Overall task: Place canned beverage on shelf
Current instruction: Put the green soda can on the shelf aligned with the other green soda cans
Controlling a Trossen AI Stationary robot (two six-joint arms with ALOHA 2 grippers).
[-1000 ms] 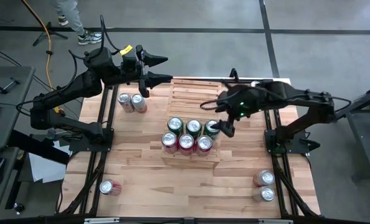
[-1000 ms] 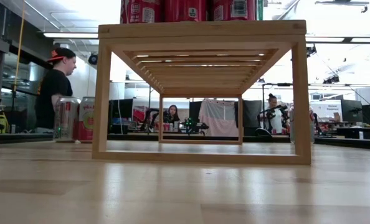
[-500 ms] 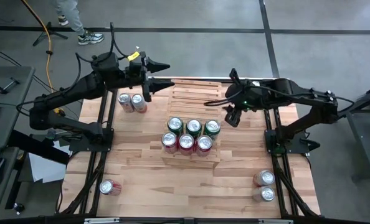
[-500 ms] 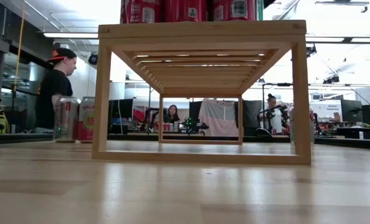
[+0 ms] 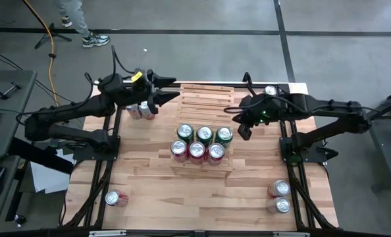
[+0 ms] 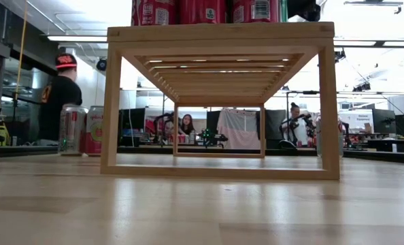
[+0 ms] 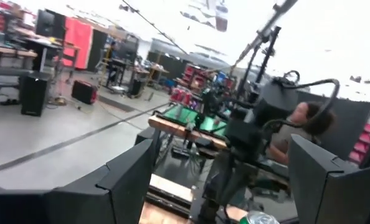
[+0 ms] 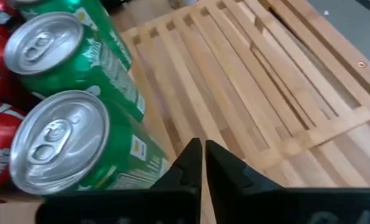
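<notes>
The right gripper (image 5: 243,129) is seen hanging just beside the rightmost green can (image 5: 224,135), off the shelf's right side, and in the right wrist view its two fingers (image 8: 191,163) are pressed together with nothing between them. Right in front of those fingers two green cans (image 8: 79,143) are shown standing upright on the pale slats of the shelf (image 8: 235,93). From above, six cans are counted on the shelf (image 5: 208,95): three in a back row and three red ones (image 5: 196,151) in the front row, all packed touching. Over on the other side, the left gripper (image 5: 161,97) is held above the shelf's far left corner, its fingers (image 7: 132,180) spread wide and empty. Two cans (image 5: 137,109) are partly hidden under that arm, probably still on the table (image 5: 149,191). One can (image 5: 114,197) is standing near the front left corner, and two more (image 5: 279,196) are parked at the front right.
</notes>
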